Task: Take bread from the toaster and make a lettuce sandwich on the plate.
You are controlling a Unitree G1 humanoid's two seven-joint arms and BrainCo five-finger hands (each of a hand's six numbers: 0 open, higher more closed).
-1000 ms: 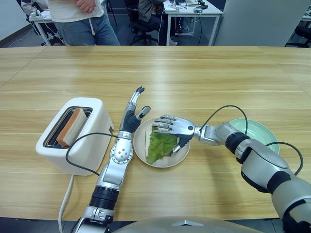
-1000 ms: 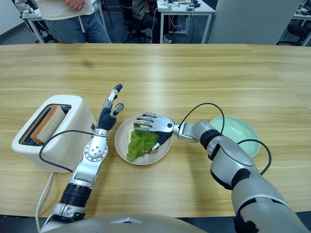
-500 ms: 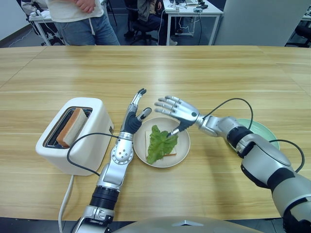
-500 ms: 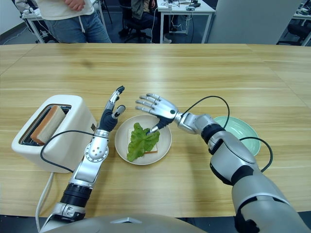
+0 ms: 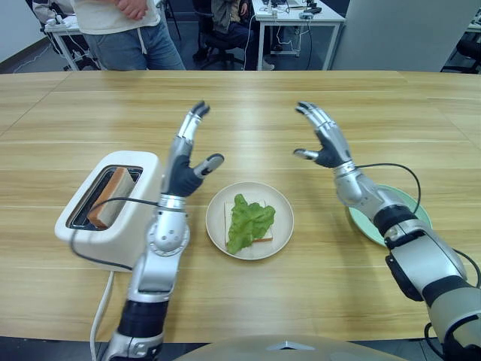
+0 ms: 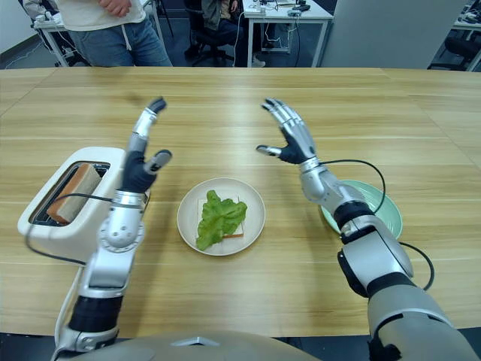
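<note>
One crinkled green lettuce leaf (image 5: 248, 222) lies on a bread slice (image 5: 264, 239) on the plate (image 5: 283, 223); a second slice (image 5: 111, 197) stands in the toaster (image 5: 144, 179). My left hand (image 5: 183, 167) and right hand (image 5: 325, 144) hover, fingers spread, empty.

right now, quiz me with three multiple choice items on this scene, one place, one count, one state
1. Where does the lettuce lie? A bare table; B green dish; C the plate.
2. How many bread slices in the toaster? A none; B one; C two.
3. The right hand is? A open, empty; B shut on lettuce; C shut on bread.
Answers: C, the leaf rests on the plate; B, a single slice stands in the slot; A, its fingers are spread, holding nothing.
</note>
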